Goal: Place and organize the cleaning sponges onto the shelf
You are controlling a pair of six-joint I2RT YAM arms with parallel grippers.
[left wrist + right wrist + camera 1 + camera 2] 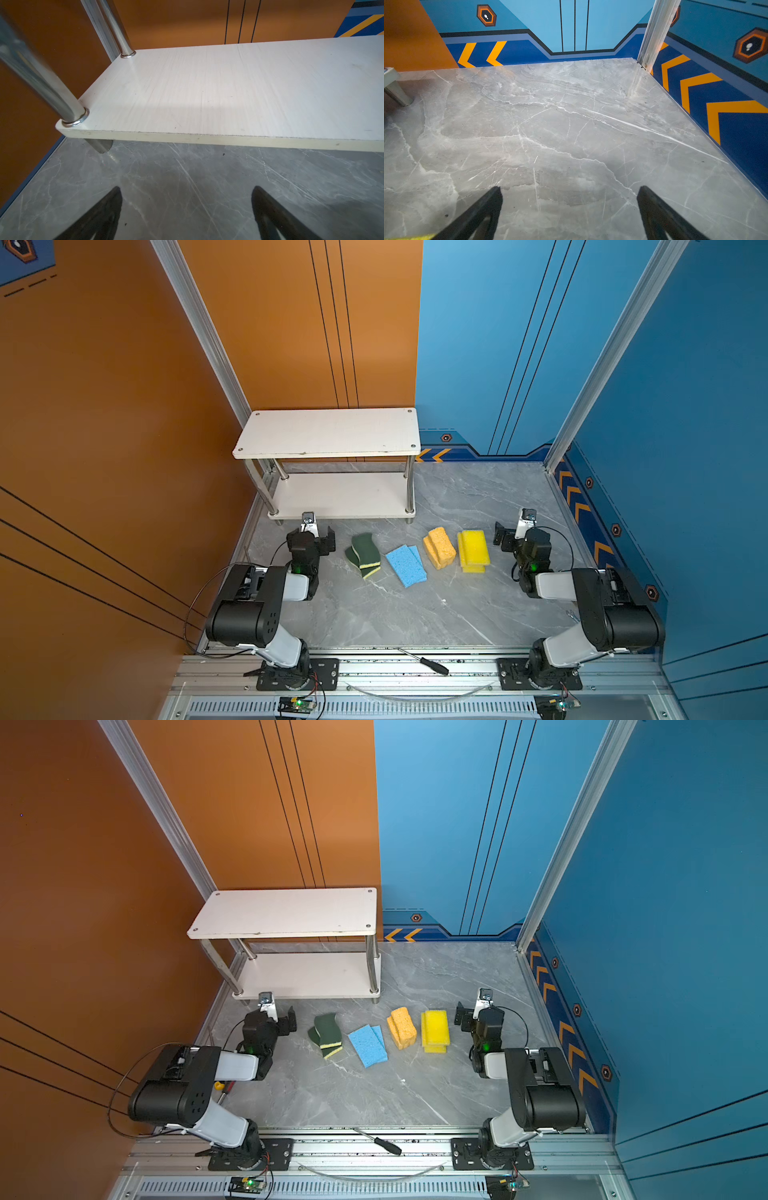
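The cleaning sponges lie in a row on the grey marble table, seen in both top views: a wavy dark-green-on-yellow pair, two overlapping light blue ones, two thick orange ones and a bright yellow stack. The shelf stands at the back left with both white boards bare; its lower board fills the left wrist view. My left gripper is open and empty, just in front of that board, left of the green pair. My right gripper is open and empty, right of the yellow stack.
A screwdriver lies on the front rail. The orange wall runs close along the shelf's left side, and the blue wall borders the table on the right. A shelf foot shows in the right wrist view. Bare marble lies ahead of the right gripper.
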